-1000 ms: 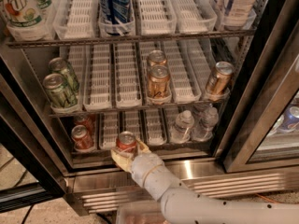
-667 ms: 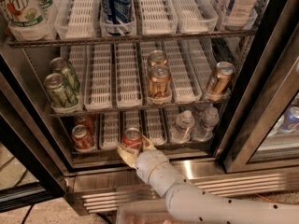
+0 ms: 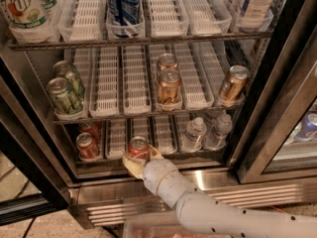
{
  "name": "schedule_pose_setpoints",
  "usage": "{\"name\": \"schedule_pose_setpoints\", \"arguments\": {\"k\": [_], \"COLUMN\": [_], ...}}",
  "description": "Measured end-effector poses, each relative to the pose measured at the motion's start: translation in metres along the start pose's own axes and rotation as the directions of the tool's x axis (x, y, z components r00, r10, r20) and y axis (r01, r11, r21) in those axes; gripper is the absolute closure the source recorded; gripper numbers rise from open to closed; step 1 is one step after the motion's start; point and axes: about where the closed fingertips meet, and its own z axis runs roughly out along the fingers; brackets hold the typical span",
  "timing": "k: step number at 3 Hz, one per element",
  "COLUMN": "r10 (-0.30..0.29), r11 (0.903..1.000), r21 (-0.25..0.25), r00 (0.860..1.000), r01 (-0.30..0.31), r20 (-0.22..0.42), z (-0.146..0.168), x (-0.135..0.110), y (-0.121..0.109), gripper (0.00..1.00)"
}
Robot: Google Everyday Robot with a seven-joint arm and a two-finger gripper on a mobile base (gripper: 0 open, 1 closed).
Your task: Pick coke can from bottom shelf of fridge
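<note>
I found the hand (image 3: 140,161) at the front edge of the bottom shelf (image 3: 163,150) of the fridge (image 3: 277,98), with the arm reaching in from the lower right. It was closed around the lower part of one coke can (image 3: 138,146), a finger on each side. That can stood upright near the middle of the shelf front. Two more red cans (image 3: 87,145) stood to its left and clear bottles (image 3: 194,133) to its right. On the rack above, I noted copper cans (image 3: 169,86) and green cans (image 3: 63,95).
</note>
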Motion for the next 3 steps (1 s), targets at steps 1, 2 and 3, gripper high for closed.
{"name": "schedule_pose_setpoints", "arguments": {"k": [1, 2, 3], "r10": [0.079, 0.164, 0.164], "r11": [0.9956, 0.9803, 0.9802], "r21": [-0.051, -0.113, -0.113], "r00": [0.997, 0.986, 0.986], "r01": [-0.079, -0.162, -0.162], "r20": [-0.004, 0.009, 0.008], "z": [0.0, -0.001, -0.001], "x": [-0.01, -0.021, -0.021], "y": [-0.008, -0.019, -0.019], "gripper": [1.0, 1.0, 1.0]}}
